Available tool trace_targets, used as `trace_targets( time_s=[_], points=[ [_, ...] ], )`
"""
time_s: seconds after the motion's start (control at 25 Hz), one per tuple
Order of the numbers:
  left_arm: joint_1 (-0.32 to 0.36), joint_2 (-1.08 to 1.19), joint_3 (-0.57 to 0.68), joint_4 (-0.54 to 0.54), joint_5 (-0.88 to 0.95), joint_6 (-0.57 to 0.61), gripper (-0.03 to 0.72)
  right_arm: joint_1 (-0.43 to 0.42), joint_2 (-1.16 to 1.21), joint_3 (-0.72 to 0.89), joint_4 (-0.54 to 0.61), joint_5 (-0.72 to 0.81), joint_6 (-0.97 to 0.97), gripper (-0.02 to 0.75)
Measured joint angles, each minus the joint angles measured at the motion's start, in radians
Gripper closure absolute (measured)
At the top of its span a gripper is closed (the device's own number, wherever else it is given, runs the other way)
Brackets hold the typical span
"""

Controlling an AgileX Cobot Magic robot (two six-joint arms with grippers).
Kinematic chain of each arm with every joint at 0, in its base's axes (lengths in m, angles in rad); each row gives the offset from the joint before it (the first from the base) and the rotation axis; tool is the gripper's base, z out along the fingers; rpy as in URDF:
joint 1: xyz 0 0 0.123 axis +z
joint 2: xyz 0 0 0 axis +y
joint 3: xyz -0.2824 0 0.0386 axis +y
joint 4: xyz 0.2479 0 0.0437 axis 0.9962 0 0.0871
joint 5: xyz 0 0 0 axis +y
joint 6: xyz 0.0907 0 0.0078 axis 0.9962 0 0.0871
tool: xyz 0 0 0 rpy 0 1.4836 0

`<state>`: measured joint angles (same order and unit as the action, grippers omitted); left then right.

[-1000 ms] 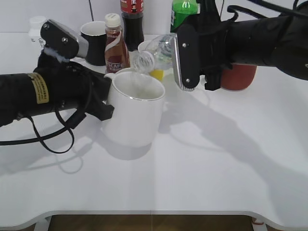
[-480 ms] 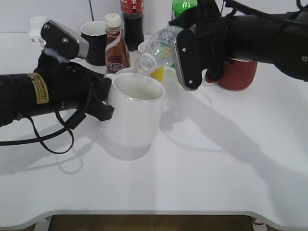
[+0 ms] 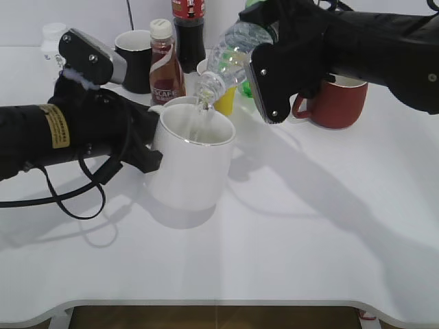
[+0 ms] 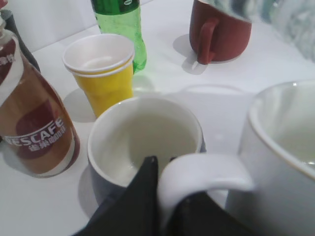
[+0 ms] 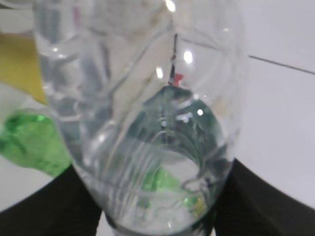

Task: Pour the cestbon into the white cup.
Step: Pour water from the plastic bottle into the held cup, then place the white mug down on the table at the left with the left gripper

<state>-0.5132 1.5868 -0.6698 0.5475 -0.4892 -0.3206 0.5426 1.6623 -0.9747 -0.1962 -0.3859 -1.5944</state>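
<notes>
The white cup [image 3: 192, 164] is held above the table, tilted a little, left of centre; its wall also shows in the left wrist view [image 4: 280, 162]. My left gripper [image 3: 147, 154] is shut on the cup's handle [image 4: 206, 174]. My right gripper [image 3: 264, 65] is shut on the cestbon [image 3: 230, 58], a clear ribbed bottle held above the cup. It is tilted, with its open mouth [image 3: 207, 86] pointing down over the cup's rim. A thin stream of water runs from the mouth into the cup. The bottle fills the right wrist view [image 5: 142, 113].
Behind the cup stand a Nescafe bottle [image 3: 164, 65], a dark cola bottle [image 3: 188, 31], a dark mug [image 3: 134, 58], a yellow paper cup [image 4: 101, 73], a green soda bottle [image 4: 123, 24] and a red mug [image 3: 339, 103]. A second white-lined mug [image 4: 142, 142] sits just behind the handle.
The right gripper has lifted the bottle's base and tipped it more steeply. The mouth now points down into the cup and water flows. The left arm and the cup have not moved.
</notes>
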Motion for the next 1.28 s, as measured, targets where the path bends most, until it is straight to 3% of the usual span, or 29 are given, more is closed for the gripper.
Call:
trace_targets(
  time_s=[0.48,0.72,0.84,1.08,1.16,1.28],
  points=[
    [0.000,0.000,0.000,0.003,-0.002,0.000,0.657,0.000,0.000,0.000,0.013,-0.061,-0.042,0.309],
    [0.001,0.000,0.000,0.003,-0.003,0.000,0.657,0.000,0.000,0.009,0.066,0.081,0.181,0.309],
    [0.003,0.000,0.000,0.002,-0.007,0.000,0.657,0.000,0.000,0.026,0.066,0.123,0.438,0.309],
    [0.033,0.000,0.000,-0.021,-0.084,0.001,0.657,-0.001,0.000,0.026,-0.001,0.144,1.216,0.309],
    [0.072,0.000,0.000,-0.037,-0.132,0.001,0.657,-0.012,0.000,0.031,-0.082,0.113,1.468,0.309],
    [0.152,0.000,0.000,-0.047,-0.195,0.001,0.657,-0.061,-0.001,0.045,-0.342,-0.011,1.892,0.309]
  ],
)
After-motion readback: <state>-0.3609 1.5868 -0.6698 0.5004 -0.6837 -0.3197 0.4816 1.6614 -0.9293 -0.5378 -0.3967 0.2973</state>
